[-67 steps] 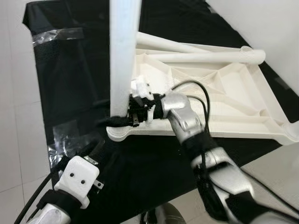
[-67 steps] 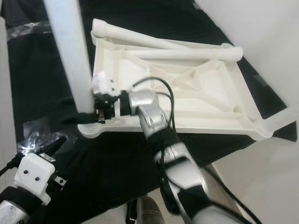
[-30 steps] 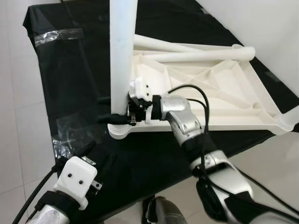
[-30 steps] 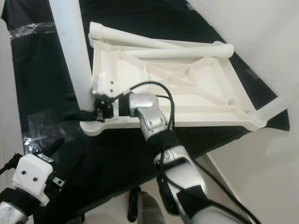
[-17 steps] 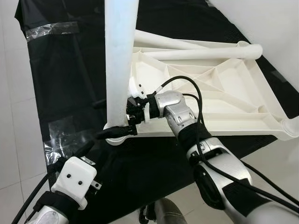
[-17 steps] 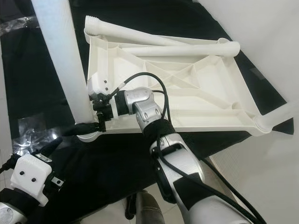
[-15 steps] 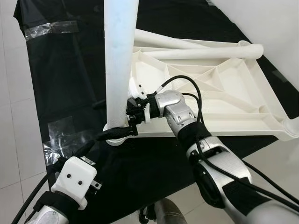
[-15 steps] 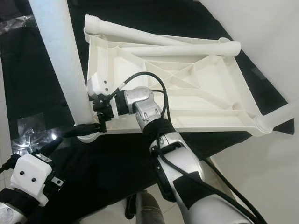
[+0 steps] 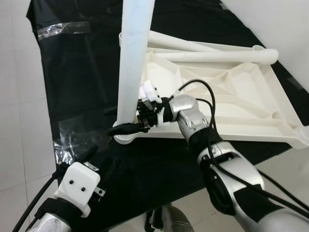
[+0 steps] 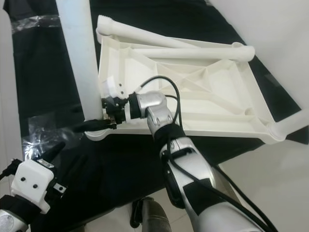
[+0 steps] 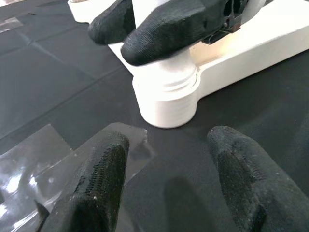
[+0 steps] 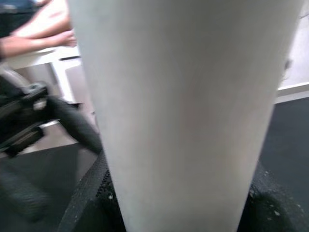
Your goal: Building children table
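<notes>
An upturned white plastic table top (image 9: pixel 231 96) lies on a black mat (image 9: pixel 77 82). A white leg (image 9: pixel 133 63) stands upright in its near left corner socket (image 11: pixel 166 99). My right gripper (image 9: pixel 121 128) is shut on this leg just above the socket, and its pads (image 12: pixel 91 193) press on both sides of the tube. My left gripper (image 9: pixel 77 157) hovers open over the mat a little nearer than that corner, with nothing between its fingers (image 11: pixel 108 154). Two more legs (image 9: pixel 217 56) lie loose along the far side of the table top.
Clear tape patches (image 9: pixel 72 133) shine on the mat near my left gripper. A white tube (image 10: pixel 289 123) sticks out at the top's near right corner. Pale floor tiles (image 9: pixel 19 121) border the mat on the left. A person's arm (image 12: pixel 38 34) shows far behind the leg.
The camera has shifted a little. My right gripper stays shut on the upright leg and its wrist has turned slightly around it. The left gripper has moved a little.
</notes>
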Tool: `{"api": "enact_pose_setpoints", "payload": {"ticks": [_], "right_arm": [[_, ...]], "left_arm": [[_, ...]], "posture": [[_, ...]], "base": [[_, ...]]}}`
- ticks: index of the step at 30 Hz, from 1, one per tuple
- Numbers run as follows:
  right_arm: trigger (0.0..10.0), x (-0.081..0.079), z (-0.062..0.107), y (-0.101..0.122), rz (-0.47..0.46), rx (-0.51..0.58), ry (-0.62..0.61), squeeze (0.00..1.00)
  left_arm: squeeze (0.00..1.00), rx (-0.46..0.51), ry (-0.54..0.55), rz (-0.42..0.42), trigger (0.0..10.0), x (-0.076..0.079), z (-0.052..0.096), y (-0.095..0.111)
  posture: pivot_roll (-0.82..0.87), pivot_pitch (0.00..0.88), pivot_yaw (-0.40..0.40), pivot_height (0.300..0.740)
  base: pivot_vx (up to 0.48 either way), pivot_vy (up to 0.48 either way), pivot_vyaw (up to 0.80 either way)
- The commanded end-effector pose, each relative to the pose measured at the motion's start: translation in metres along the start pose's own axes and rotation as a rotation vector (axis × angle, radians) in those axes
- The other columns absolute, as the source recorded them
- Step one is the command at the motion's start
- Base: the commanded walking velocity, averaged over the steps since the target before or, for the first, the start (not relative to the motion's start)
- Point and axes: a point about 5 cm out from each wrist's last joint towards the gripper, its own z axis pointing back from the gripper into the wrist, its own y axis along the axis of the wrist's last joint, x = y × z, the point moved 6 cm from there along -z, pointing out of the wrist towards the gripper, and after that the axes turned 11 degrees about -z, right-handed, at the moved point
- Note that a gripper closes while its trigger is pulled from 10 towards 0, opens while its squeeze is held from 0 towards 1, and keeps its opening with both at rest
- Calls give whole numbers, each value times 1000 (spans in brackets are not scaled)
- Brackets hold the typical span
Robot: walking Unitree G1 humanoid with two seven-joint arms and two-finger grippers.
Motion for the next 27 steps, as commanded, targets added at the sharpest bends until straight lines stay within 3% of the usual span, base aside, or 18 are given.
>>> {"api": "enact_pose_setpoints", "payload": {"ticks": [1, 2, 3, 4, 6, 7, 13, 15, 17, 18, 20, 21, 22, 23, 24, 25, 27], "right_arm": [[0, 20, 14, -26, -83, 16, -285, 0], [0, 39, 28, -50, -105, -9, -654, 0], [0, 39, 28, -50, -105, -9, -654, 0], [0, 24, 41, -80, -170, -56, -854, 0], [0, 24, 41, -80, -170, -56, -854, 0], [0, -2, 47, -94, -173, -116, -966, 0], [0, 4, 27, -87, -213, -81, -885, 0], [10000, 2, 19, -87, -201, -88, -851, 0], [10000, 1, 16, -85, -197, -83, -842, 0], [10000, -1, 11, -79, -189, -61, -792, 1000], [10000, -7, -2, -50, -196, 57, -633, 1000], [10000, -20, -10, -30, -192, 124, -490, 1000], [10000, -20, -10, -30, -192, 124, -490, 1000], [10000, -30, -15, -17, -187, 162, -397, 1000], [10000, -36, -15, -8, -189, 185, -343, 0], [10000, -36, -15, -8, -189, 185, -343, 0], [10000, -43, -13, 7, -122, 178, -193, 0]], "left_arm": [[0, -19, -24, 15, 10000, 5, 4, -3], [0, -22, -26, 16, 10000, 5, 5, -3], [0, -22, -26, 16, 10000, 5, 5, -3], [0, -25, -28, 15, 10000, 3, 6, -4], [0, -25, -28, 15, 10000, 3, 6, -4], [0, -25, -39, 17, 10000, 3, 5, -6], [0, -16, -65, 25, 10000, 10, 0, -7], [0, -10, -48, 17, 10000, 6, -1, -6], [0, -10, -41, 13, 10000, 4, -1, -6], [0, -11, -35, 10, 10000, 2, -1, -6], [0, -6, -35, 14, 10000, 2, -2, -6], [0, -3, -38, 16, 10000, 3, -3, -5], [0, -3, -38, 16, 10000, 3, -3, -5], [0, -2, -41, 18, 10000, 4, -3, -5], [0, 0, -44, 21, 10000, 5, -4, -5], [0, 0, -44, 21, 10000, 5, -4, -5], [0, 4, -43, 24, 10000, 6, -5, -4]], "posture": [[322, 304, -200, 740], [321, 305, -199, 740], [321, 305, -199, 740], [319, 313, -187, 740], [319, 313, -187, 740], [290, 292, -166, 740], [301, 282, -170, 740], [308, 278, -177, 740], [309, 276, -178, 740], [305, 272, -177, 740], [305, 272, -177, 740], [305, 272, -177, 740], [305, 272, -177, 740], [305, 272, -177, 740], [299, 265, -176, 740], [299, 265, -176, 740], [311, 261, -180, 740]], "base": [[0, 0, 0], [0, 0, 0], [0, 0, 0], [0, 0, 0], [0, 0, 0], [0, 0, 0], [0, 0, 0], [0, 0, 0], [0, 0, 0], [0, 0, 0], [0, 0, 0], [0, 0, 0], [0, 0, 0], [0, 0, 0], [0, 0, 0], [0, 0, 0], [0, 0, 0]]}}
